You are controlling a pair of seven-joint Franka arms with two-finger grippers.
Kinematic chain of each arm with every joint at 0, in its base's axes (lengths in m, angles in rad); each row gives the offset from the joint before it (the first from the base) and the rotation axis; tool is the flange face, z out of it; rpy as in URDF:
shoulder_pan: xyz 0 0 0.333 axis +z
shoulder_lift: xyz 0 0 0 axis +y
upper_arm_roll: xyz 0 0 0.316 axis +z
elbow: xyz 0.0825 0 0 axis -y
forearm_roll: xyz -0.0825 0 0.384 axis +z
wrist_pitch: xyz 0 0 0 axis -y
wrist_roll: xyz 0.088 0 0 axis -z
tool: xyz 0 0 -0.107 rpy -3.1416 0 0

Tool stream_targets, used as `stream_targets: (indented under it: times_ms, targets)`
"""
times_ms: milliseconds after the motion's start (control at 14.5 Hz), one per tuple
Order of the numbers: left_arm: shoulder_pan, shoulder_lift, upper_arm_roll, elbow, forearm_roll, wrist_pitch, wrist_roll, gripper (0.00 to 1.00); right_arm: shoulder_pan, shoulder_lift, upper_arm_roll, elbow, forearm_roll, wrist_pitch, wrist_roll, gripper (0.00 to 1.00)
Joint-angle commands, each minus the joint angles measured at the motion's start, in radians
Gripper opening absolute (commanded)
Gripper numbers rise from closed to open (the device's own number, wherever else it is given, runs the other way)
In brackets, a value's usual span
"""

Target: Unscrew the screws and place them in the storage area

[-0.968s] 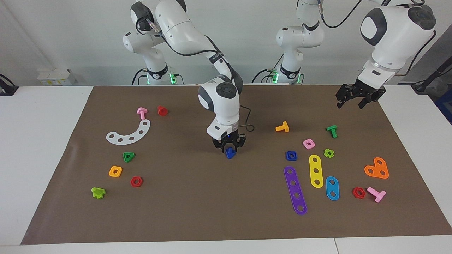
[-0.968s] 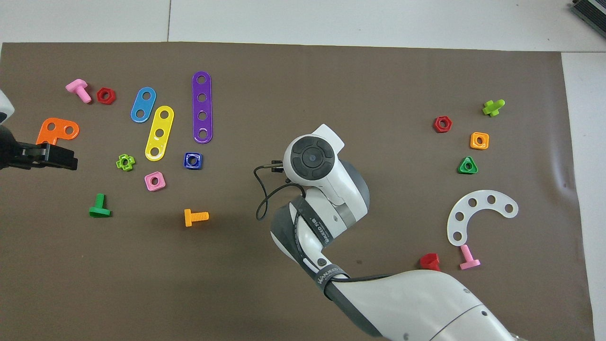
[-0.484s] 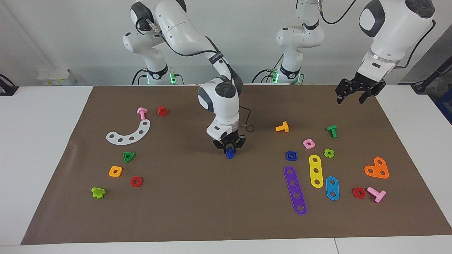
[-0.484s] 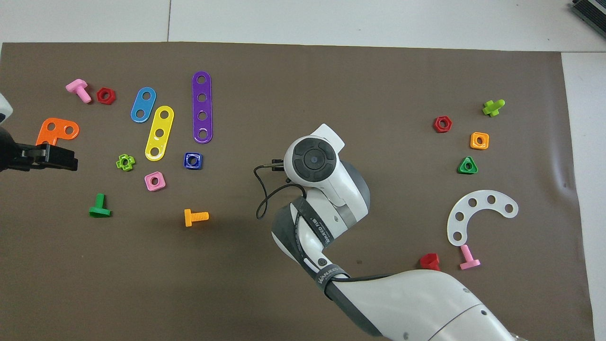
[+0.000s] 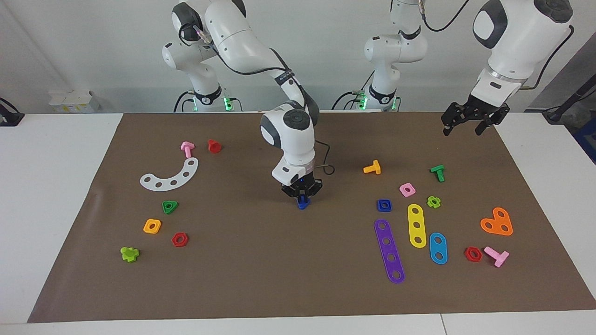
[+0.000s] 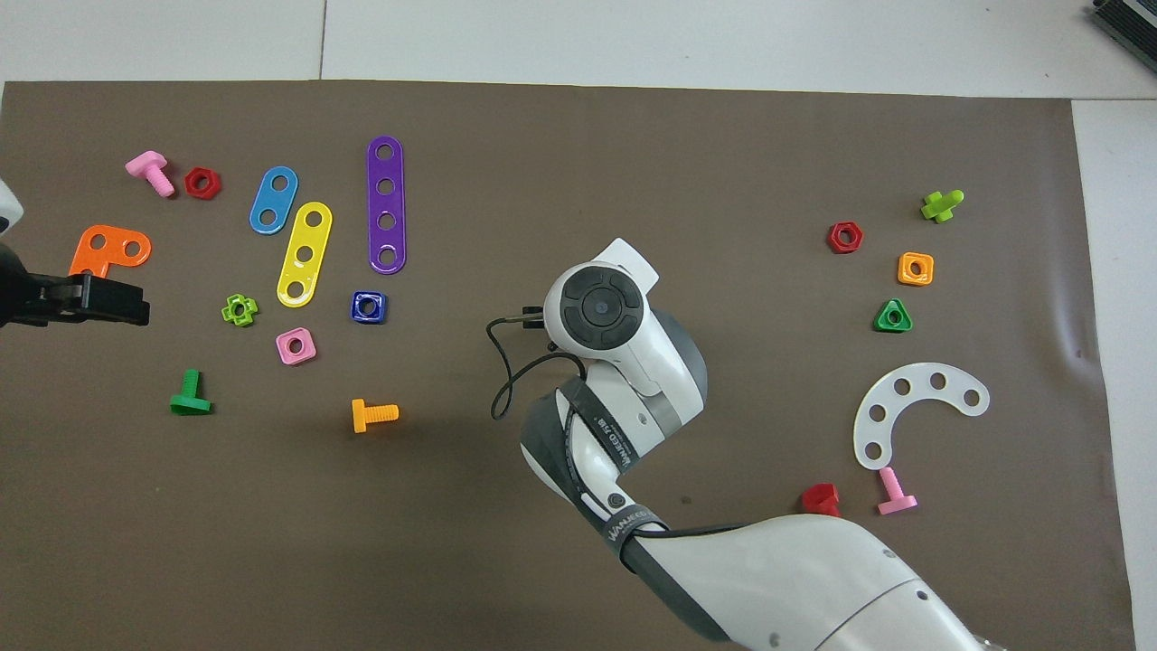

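The right pincer [image 5: 302,195] has been closed further around the dark-blue screw [image 5: 303,202] on the mat. The left pincer [image 5: 467,122] has been raised and drawn back slightly.

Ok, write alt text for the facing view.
The right gripper holds a dark-blue screw low over the middle of the brown paper mat. The left gripper hangs raised over the mat's corner by its own base. Small coloured plastic pieces lie scattered toward both ends.

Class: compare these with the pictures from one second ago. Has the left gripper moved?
Yes. In the facing view the left gripper has risen and drawn back toward the robots, leaving a wider gap between it and the green bolt, which lies unmoved on the mat.
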Motion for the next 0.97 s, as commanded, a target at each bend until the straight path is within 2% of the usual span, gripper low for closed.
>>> stream_targets:
  times_ms: [0,69,207,484,761,899]
  targets:
    - [-0.002,-0.035,0.001,-0.039,0.027,0.015,-0.007,1.00,-0.017,-0.027,0.001,0.009,-0.010,-0.026,-0.012,0.00]
    - [-0.002,-0.035,0.001,-0.039,0.027,0.015,-0.007,1.00,-0.021,-0.042,-0.008,0.026,-0.010,-0.075,-0.012,0.00]
    - [-0.002,-0.035,0.001,-0.039,0.027,0.016,-0.008,1.00,-0.065,-0.132,-0.011,0.014,-0.012,-0.144,-0.023,0.00]
    - [0.001,-0.035,0.010,-0.039,0.027,0.016,-0.019,1.00,-0.232,-0.306,-0.010,-0.108,-0.012,-0.181,-0.152,0.00]
    - [0.000,-0.034,0.010,-0.034,0.027,0.018,-0.019,1.00,-0.361,-0.380,-0.008,-0.268,-0.003,-0.133,-0.268,0.00]
    - [0.000,-0.034,0.010,-0.034,0.027,0.016,-0.016,1.00,-0.416,-0.410,-0.008,-0.383,0.006,-0.021,-0.340,0.00]
